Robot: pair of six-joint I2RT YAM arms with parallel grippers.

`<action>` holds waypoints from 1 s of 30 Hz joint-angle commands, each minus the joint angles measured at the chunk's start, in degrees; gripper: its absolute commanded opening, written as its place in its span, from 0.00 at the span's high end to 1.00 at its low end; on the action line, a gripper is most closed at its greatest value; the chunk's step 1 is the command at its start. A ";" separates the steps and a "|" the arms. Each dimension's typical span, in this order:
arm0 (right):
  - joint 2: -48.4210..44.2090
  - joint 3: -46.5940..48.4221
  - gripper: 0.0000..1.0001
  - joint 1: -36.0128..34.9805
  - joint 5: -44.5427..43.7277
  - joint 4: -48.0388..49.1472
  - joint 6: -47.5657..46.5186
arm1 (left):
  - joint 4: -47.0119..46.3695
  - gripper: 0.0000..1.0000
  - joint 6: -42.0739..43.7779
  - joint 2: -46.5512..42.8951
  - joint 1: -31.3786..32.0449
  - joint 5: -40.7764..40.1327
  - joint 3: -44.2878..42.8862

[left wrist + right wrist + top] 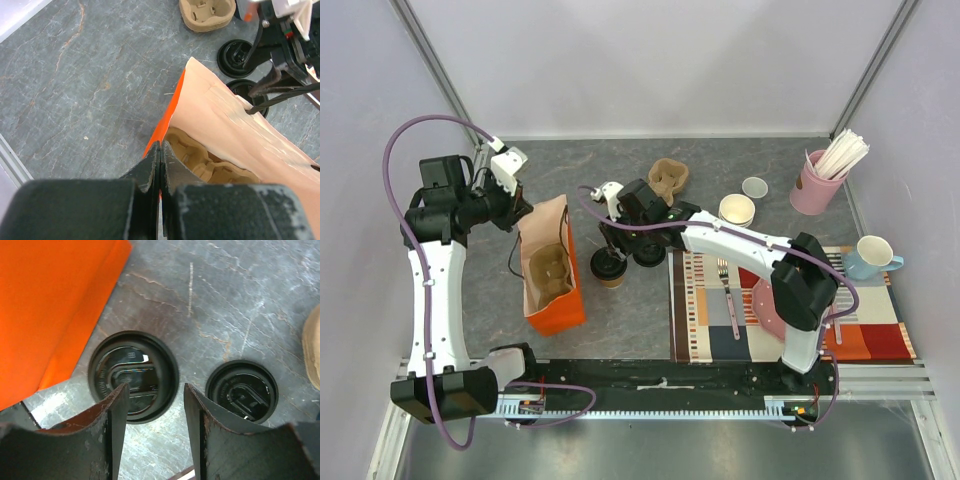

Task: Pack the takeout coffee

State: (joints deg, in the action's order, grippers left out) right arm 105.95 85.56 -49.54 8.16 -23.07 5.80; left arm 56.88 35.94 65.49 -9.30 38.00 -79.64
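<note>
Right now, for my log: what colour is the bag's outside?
The bag is orange; right wrist view.

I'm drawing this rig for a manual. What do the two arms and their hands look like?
Both the left arm and right arm have white links between black joint housings, and a purple cable loops along each. The left hand and right hand each have two flat dark fingers; the right's show reddish-brown wear, the left's pale scuffs.
</note>
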 commanded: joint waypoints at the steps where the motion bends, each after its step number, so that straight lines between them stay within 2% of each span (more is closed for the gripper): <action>1: 0.13 3.91 0.46 -1.35 -1.66 -2.59 -3.17 | -1.25 0.98 -1.84 -1.42 -0.28 0.85 0.01; 9: 3.73 6.98 0.53 -1.79 -4.38 -4.35 -4.31 | -1.07 0.98 -1.75 -1.68 -0.28 1.11 -0.08; 14: 5.67 8.65 0.55 -1.70 -1.14 -4.79 -4.66 | -0.81 0.98 -1.58 -1.77 -0.28 1.03 0.01; 17: 6.37 9.01 0.61 -1.70 -0.96 -4.79 -4.31 | -0.90 0.98 -1.58 -1.95 -0.28 1.11 0.09; 24: 6.20 8.31 0.84 -1.79 -1.04 -5.05 -4.92 | -0.63 0.98 -1.66 -1.95 -0.28 1.11 0.09; 30: 4.01 8.75 0.99 -1.70 -2.98 -5.58 -5.36 | -1.33 0.98 -3.68 -1.86 -0.28 1.20 0.45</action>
State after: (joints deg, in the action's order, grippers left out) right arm 112.33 92.03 -51.22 6.50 -27.97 1.04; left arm 56.88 35.42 64.84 -9.32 38.02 -79.48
